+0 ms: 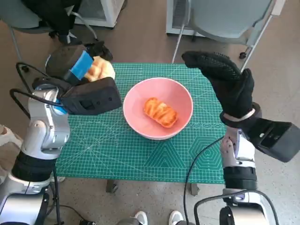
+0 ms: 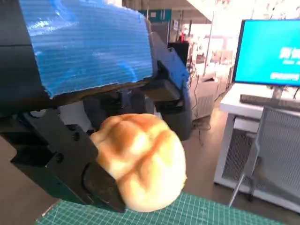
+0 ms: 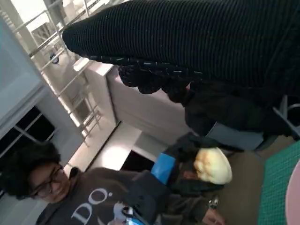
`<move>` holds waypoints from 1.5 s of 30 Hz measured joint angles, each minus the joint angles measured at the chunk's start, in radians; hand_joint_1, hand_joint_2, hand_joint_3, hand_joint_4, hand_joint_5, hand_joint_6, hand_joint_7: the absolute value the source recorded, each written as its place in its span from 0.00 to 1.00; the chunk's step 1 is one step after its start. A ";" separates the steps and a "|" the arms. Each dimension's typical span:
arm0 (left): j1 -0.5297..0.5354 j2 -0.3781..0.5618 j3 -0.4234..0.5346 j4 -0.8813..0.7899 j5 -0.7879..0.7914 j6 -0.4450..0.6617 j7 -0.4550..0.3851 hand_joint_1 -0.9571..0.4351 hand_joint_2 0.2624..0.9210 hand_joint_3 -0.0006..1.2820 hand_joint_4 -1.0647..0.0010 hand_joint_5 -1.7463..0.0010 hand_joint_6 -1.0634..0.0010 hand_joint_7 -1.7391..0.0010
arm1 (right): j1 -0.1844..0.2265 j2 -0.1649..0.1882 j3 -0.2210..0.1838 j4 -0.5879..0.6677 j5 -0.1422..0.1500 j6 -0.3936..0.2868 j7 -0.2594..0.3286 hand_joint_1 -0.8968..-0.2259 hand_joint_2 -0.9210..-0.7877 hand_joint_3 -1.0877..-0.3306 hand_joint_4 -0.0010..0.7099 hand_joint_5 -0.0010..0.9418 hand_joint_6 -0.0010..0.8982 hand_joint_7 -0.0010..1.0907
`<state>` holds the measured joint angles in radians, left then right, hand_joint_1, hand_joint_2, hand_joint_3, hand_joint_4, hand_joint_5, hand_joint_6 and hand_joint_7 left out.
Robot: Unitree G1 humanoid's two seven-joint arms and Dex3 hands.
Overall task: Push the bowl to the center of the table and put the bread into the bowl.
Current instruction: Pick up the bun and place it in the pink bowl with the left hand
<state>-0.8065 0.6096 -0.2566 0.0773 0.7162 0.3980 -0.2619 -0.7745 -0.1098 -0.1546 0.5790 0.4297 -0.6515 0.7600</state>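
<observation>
Two breads: one glazed, twisted bread [image 1: 161, 112] lying inside the single pink bowl [image 1: 136, 101] mid-mat; one pale round bun [image 1: 101, 69] held left of the bowl in the left hand [image 1: 77, 63], fingers closed round it. Right hand [image 1: 225, 79] right of the bowl, raised, fingers extended together, holding nothing. One green cutting mat [image 1: 117, 154] under the bowl.

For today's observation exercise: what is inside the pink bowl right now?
The pink bowl holds one glazed, twisted pastry on its floor. The bowl surface under the pastry is covered. The round bun is outside it, held by the left hand.
</observation>
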 measured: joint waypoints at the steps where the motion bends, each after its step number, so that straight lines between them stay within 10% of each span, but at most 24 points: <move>1: 0.001 -0.004 -0.001 -0.006 0.000 0.000 -0.003 0.69 0.96 0.03 0.26 0.37 0.35 0.39 | -0.001 0.000 -0.001 0.003 0.000 -0.001 0.000 0.28 0.00 0.36 0.06 0.00 0.00 0.26; 33: -0.033 -0.185 -0.066 0.094 -0.054 -0.153 -0.064 0.69 1.00 0.03 0.32 0.37 0.39 0.33 | -0.019 0.007 -0.003 0.018 -0.002 -0.028 0.000 0.28 0.00 0.35 0.09 0.01 0.00 0.25; 39: -0.042 -0.197 -0.062 0.136 -0.072 -0.154 -0.077 0.69 1.00 0.14 0.46 0.26 0.55 0.25 | -0.019 0.010 -0.003 0.018 -0.002 -0.031 0.000 0.28 0.00 0.35 0.09 0.01 0.00 0.26; 42: -0.050 -0.197 -0.052 0.147 -0.128 -0.145 -0.156 0.70 0.80 0.15 0.81 0.73 0.80 0.60 | -0.019 0.011 -0.003 0.020 -0.003 -0.033 -0.001 0.29 0.00 0.35 0.09 0.01 0.00 0.26; 45: -0.059 -0.193 -0.044 0.163 -0.184 -0.134 -0.246 0.65 0.70 0.13 0.94 0.91 0.90 0.76 | -0.019 0.012 -0.002 0.023 -0.004 -0.039 -0.003 0.29 0.00 0.35 0.09 0.01 0.00 0.26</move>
<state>-0.8656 0.4164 -0.3006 0.2404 0.5322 0.2635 -0.5079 -0.7933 -0.0978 -0.1570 0.6016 0.4258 -0.6903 0.7573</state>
